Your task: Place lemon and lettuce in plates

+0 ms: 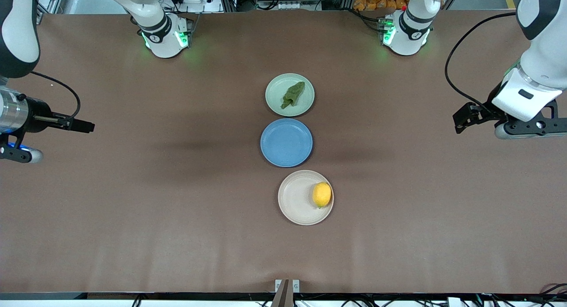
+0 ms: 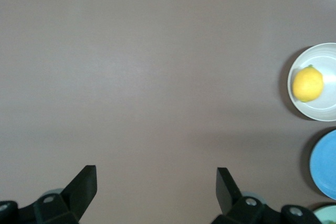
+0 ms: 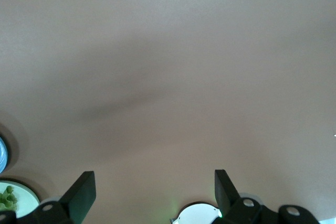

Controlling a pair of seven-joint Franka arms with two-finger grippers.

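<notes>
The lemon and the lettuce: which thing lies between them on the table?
In the front view, the blue plate lies between the lemon on the beige-white plate and the lettuce on the mint green plate.

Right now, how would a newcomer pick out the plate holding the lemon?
Three round plates line up at the middle of the brown table. The beige-white plate is nearest the front camera, beside the blue plate. It alone carries the small bright-yellow oval lemon.
</notes>
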